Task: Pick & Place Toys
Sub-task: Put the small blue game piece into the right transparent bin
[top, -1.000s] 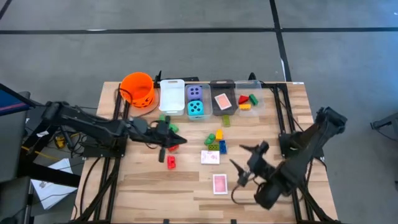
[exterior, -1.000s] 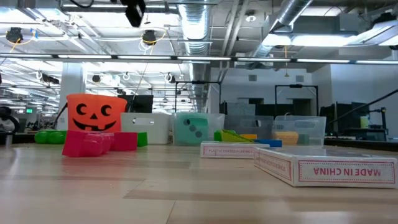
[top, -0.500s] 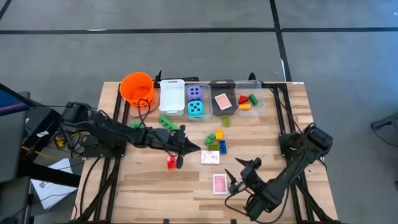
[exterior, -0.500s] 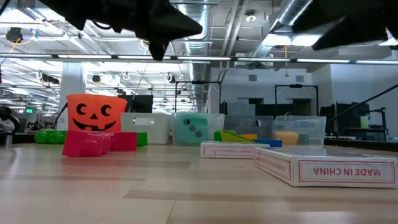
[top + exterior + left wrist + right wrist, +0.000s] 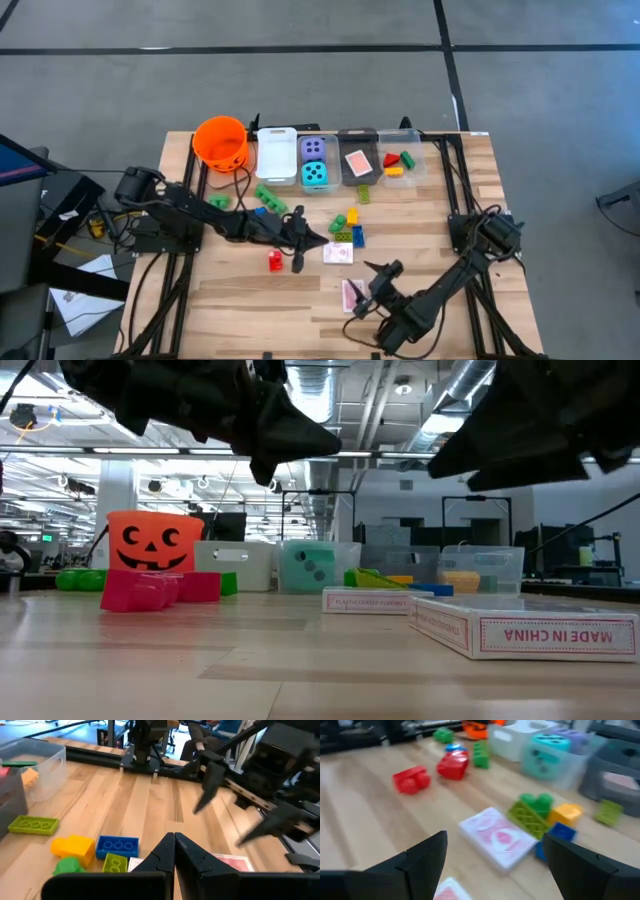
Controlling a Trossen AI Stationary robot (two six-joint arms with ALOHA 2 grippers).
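The left pincer (image 5: 300,243), fingers pressed together on nothing, hovers mid-surface just right of a red brick (image 5: 275,261). The right pincer (image 5: 372,290), spread wide and empty, hangs over the near card box (image 5: 351,294), apparently not touching it. A second card box (image 5: 338,252) lies beside the yellow, green and blue bricks (image 5: 350,226).

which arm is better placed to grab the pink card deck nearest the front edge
Right. Its open tool hangs beside that card deck, while the left tool, shut, sits farther back near the red brick.
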